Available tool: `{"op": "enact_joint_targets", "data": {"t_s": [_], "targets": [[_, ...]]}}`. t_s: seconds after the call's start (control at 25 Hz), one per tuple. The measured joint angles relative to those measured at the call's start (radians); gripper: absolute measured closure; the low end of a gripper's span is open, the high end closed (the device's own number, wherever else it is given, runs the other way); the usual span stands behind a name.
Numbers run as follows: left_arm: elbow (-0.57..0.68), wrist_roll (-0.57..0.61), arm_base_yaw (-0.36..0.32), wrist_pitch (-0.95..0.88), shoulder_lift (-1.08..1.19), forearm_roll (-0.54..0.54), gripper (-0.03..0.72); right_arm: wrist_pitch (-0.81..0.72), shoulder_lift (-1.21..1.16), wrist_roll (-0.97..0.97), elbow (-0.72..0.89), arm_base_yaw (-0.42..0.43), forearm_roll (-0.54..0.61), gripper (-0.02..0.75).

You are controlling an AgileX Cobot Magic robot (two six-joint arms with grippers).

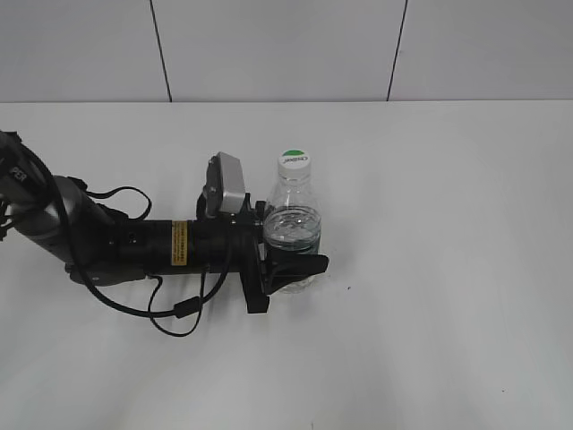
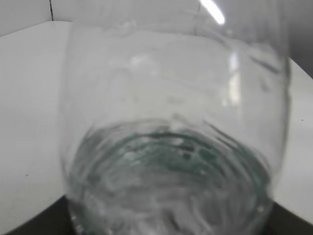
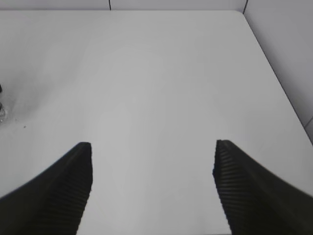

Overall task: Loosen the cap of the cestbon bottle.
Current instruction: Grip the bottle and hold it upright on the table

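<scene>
Left arm lies low across white table (image 1: 448, 313) from left edge. Left gripper (image 1: 291, 255) clenched around lower body of cestbon bottle (image 1: 292, 210), upright at table centre. Cap (image 1: 294, 160), green top, sits on neck. Right gripper (image 3: 152, 183) spread wide over bare table, nothing between ribbed fingers (image 3: 73, 176).

Bright, even light falls on the white surface (image 1: 448, 313), with only faint shadows. In the left wrist view the small clear plastic water bottle (image 2: 171, 137) fills the frame, soft and out of focus, with a white glare streak near the top. The right wrist view washes out pale toward its centre.
</scene>
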State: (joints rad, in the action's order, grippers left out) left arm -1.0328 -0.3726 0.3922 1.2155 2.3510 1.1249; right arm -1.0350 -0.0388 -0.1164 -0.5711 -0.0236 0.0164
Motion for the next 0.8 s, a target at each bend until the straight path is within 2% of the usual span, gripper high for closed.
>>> {"op": "enact_joint_targets", "data": {"t_s": [0.32, 0.56, 0.8], "targets": [[-0.001, 0.0, 0.0, 0.001, 0.0, 0.001, 0.287, 0.036, -0.325, -0.046, -0.179, 0.0, 0.004, 0.146], [-0.001, -0.001, 0.0, 0.001, 0.0, 0.001, 0.287, 0.037, -0.618, -0.055, -0.349, 0.0, 0.007, 0.113], [-0.001, -0.004, 0.003, 0.001, 0.001, -0.022, 0.287, -0.027, -0.94, -0.076, -0.523, 0.0, 0.043, 0.108]]}}
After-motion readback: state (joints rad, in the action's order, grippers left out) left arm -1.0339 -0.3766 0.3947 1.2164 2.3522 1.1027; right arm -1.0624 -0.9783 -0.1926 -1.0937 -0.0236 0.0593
